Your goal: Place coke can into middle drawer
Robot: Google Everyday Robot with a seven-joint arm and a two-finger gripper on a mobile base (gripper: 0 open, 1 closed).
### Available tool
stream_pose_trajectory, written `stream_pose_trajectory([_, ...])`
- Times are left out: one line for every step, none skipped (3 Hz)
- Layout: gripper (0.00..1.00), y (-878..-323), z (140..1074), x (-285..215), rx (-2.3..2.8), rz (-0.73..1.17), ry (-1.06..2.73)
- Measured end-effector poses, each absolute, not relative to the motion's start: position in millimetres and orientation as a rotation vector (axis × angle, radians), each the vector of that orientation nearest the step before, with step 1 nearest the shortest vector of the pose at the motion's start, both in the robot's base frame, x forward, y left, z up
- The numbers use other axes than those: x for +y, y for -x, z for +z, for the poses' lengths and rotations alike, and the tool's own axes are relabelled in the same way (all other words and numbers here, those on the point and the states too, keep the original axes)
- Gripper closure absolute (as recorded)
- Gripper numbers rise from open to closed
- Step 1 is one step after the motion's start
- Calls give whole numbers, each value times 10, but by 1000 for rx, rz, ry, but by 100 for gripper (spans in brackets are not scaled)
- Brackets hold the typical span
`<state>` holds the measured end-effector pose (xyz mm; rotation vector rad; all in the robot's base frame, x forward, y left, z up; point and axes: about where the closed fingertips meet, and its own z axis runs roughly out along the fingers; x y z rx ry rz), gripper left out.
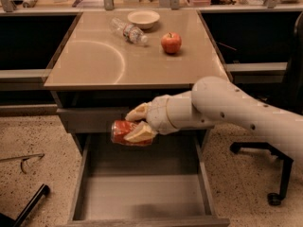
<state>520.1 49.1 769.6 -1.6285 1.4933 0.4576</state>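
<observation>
The coke can (123, 132), red-orange and shiny, lies sideways in my gripper (135, 125), whose pale fingers (138, 111) are shut around it. The gripper holds the can in the air above the back part of the open middle drawer (142, 193), just in front of the closed drawer panel (90, 119) under the tabletop. The drawer is pulled out toward the camera and its smooth grey inside shows nothing in it. My white arm (236, 112) reaches in from the right.
On the tan tabletop (94, 60) stand a red apple (171, 42), a clear plastic bottle (128, 31) lying down and a white bowl (143, 18). An office chair base (265, 174) stands at the right. A dark bar (28, 205) lies on the floor at the left.
</observation>
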Motion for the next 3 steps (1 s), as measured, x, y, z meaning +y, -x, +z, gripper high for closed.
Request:
stream_pose_trajectory([100,-5180,7638,266,1520,433,1598])
stream_pose_trajectory([100,-5180,7639,275,1519,434,1599])
stream_pose_trajectory([100,-5226,7443,292,1510,422,1570])
